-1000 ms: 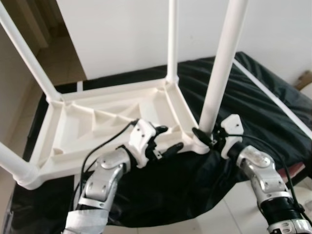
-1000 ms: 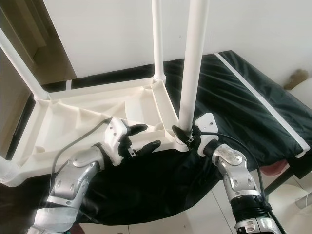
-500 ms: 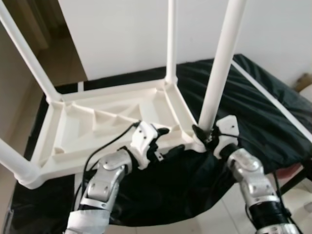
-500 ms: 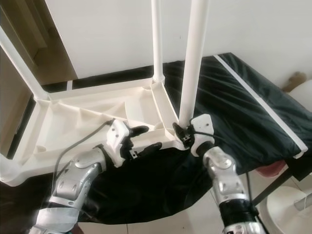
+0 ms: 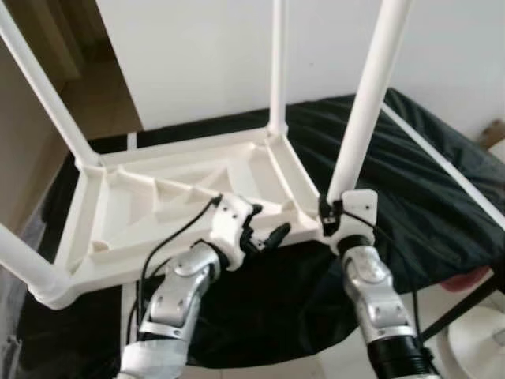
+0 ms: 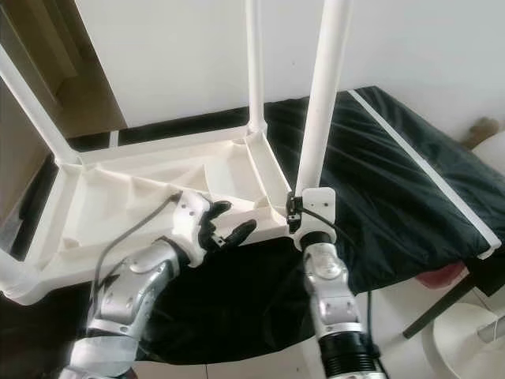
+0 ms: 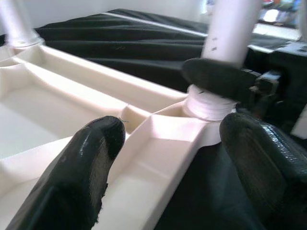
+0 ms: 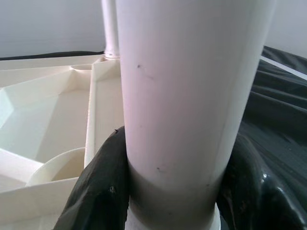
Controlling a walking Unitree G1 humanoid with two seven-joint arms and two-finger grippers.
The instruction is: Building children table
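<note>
Right now the white moulded-plastic children's table (image 5: 173, 197) lies upside down across the middle of the head views, its ribbed underside facing up on a black glossy sheet (image 5: 426, 189) that covers the surface beneath it. Four white plastic tube legs rise from the corners: one at the upper left, one at the top centre, one cut off at the lower left edge, and the near-right leg (image 5: 364, 103), which climbs to the top right of the frame. My right gripper (image 6: 293, 212) is closed around the foot of that near-right leg, just above its corner socket; the right wrist view has a black finger pressed against each side of the tube. My left gripper (image 5: 264, 235) hovers spread open just beside the table's near rim, centre of the frame, holding nothing; in its wrist view the two fingertips (image 7: 96, 158) straddle the rim without clamping it. I judge the table to be light, hollow and fairly stiff, with smooth, slippery tubes, so a grip low on the leg beside the socket gives the best control for seating it, while a hold high up would lever and flex it. The rim's ribs look like the firmest place for my free gripper to steady the top.
</note>
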